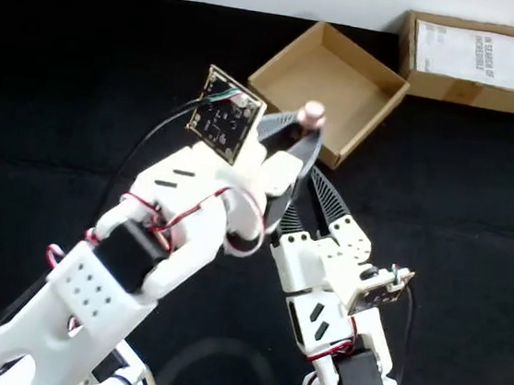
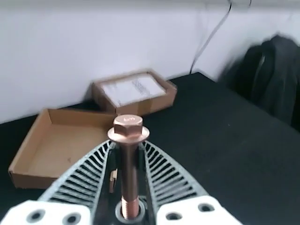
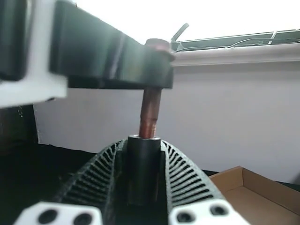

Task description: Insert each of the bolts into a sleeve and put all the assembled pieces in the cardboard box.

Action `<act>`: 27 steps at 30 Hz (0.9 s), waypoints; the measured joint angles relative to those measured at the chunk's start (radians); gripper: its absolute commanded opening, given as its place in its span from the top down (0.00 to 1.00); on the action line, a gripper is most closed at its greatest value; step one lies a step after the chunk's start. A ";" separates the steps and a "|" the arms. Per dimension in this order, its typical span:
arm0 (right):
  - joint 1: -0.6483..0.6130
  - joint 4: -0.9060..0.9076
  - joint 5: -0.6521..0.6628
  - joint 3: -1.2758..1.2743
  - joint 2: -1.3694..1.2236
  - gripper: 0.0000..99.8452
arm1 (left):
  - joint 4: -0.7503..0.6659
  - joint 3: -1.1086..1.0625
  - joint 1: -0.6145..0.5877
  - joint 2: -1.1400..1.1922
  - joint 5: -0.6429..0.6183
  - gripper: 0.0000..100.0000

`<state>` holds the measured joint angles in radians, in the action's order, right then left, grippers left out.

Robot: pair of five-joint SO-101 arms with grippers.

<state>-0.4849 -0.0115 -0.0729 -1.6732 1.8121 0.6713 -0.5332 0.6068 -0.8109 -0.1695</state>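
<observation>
The left gripper was closed on the copper-coloured bolt, its ribbed fingers pressing the shank from both sides, hex head and flange uppermost. The right gripper was clamped around the black sleeve, which stood upright between its own ribbed fingers. The bolt's threaded end met the open mouth of the sleeve, the two lined up on one axis (how far the thread had gone inside could not be made out). From the high view the two arms converged in the middle of the black table, the left arm's claw above the right arm's, with the bolt head showing just beside the near corner of the open cardboard box. Both parts were held in the air, outside the box. A second, shallower box with a printed sheet lying in it sat just beyond the first, by the white wall.
</observation>
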 measured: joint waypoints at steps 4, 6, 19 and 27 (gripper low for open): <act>-0.003 0.000 0.005 0.000 0.002 0.99 | 0.129 -0.002 0.021 -0.060 0.002 0.98; -0.003 0.000 0.005 0.000 0.003 0.99 | 0.187 -0.002 0.041 -0.081 0.005 0.94; 0.002 0.000 0.109 0.000 0.000 0.99 | 0.307 0.055 -0.023 -0.121 0.005 0.75; 0.061 0.003 0.109 0.000 0.000 0.99 | 0.482 0.244 -0.097 -0.121 0.005 0.76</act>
<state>-0.4235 -0.0084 0.0361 -1.6732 1.8121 1.1531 -0.2892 0.5102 -0.9321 -0.1649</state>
